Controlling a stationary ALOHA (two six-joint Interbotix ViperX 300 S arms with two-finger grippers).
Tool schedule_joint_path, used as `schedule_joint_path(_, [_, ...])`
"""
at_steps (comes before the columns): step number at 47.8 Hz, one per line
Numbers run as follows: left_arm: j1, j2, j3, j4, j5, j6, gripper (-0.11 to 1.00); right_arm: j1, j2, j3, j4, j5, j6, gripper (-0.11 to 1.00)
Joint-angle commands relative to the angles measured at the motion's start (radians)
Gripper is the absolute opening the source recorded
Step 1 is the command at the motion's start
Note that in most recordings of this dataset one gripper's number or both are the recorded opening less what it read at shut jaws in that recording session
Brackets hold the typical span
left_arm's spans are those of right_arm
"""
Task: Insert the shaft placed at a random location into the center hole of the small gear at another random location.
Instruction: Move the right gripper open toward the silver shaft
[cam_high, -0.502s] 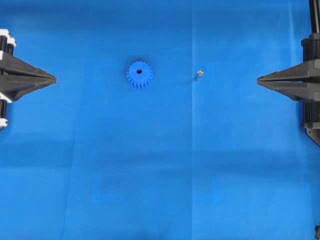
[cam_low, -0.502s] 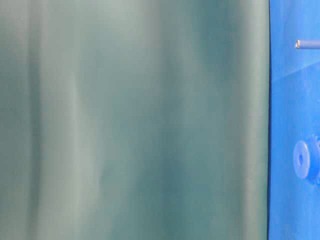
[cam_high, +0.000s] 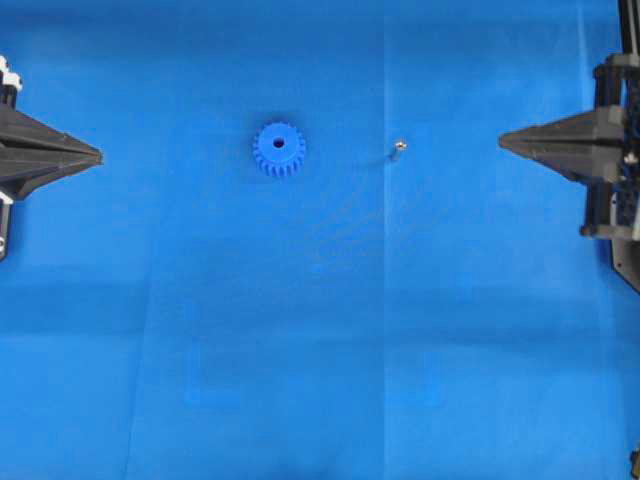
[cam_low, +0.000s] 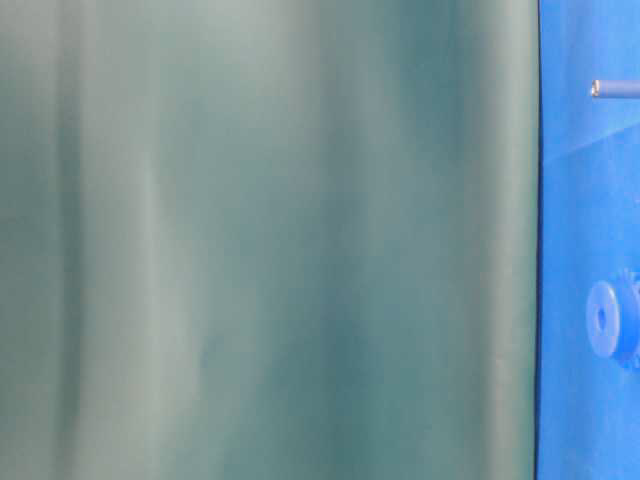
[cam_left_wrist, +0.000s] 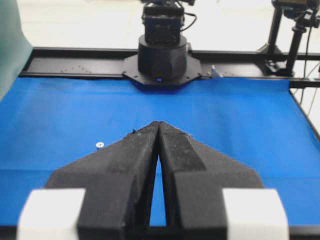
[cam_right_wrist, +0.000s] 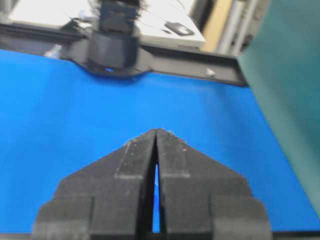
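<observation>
**A:** Where is everything?

**Me:** The gear (cam_high: 279, 150) lies flat on the blue mat (cam_high: 300, 350), left of the middle, hole (cam_high: 279, 144) facing up. The shaft (cam_high: 399, 146) is a small shiny dot to its right, well apart from it, and seems to stand on end. My right pincer (cam_high: 503, 141) sits at the right edge with its fingertips pressed together and nothing in them. The left pincer (cam_high: 97, 155) is at the far left, likewise closed and empty.

**A:** So what's the step?

**Me:** Fetching the shaft, I'd say; nothing is picked up yet. It's on my side, nearer me than the gear. I'd spread the jaws only a little, come in from above and centre them on the pin so neither finger knocks it over. I'd grip it high enough that bare metal stays below for the hole, and keep it plumb.

**A:** Room to move?

**Me:** Plenty. Open mat lies between me and the shaft, and between shaft and gear. The mat's edges and the black frame (cam_left_wrist: 75, 55) are far from both parts. The green curtain (cam_low: 270, 240) along one side is well off my line. The left pincer could steady the gear.
</observation>
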Motion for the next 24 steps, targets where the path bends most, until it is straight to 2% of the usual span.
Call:
schedule_joint_path(1, [0.003, 0.003, -0.009, 0.003, -0.005, 0.000, 0.00, -0.023, 0.044, -0.009, 0.006, -0.028, 0.002, -0.03])
schedule_joint_path(4, [0.002, 0.003, -0.009, 0.003, -0.005, 0.000, 0.00, -0.037, 0.083, -0.006, 0.017, -0.043, 0.002, 0.02])
schedule_joint_path(8, [0.003, 0.003, -0.009, 0.003, -0.003, 0.000, 0.00, -0.061, 0.158, -0.005, 0.043, -0.083, 0.002, 0.16])
schedule_joint_path(17, [0.003, 0.003, -0.006, 0.003, -0.005, -0.002, 0.00, -0.117, 0.360, -0.003, 0.081, -0.212, 0.002, 0.69])
schedule_joint_path(19, [0.003, 0.003, -0.005, 0.003, -0.003, -0.002, 0.00, -0.123, 0.408, -0.003, 0.083, -0.238, 0.002, 0.71])
schedule_joint_path(24, [0.003, 0.003, -0.003, 0.003, -0.003, -0.002, 0.00, -0.126, 0.522, -0.012, 0.091, -0.299, 0.002, 0.63])
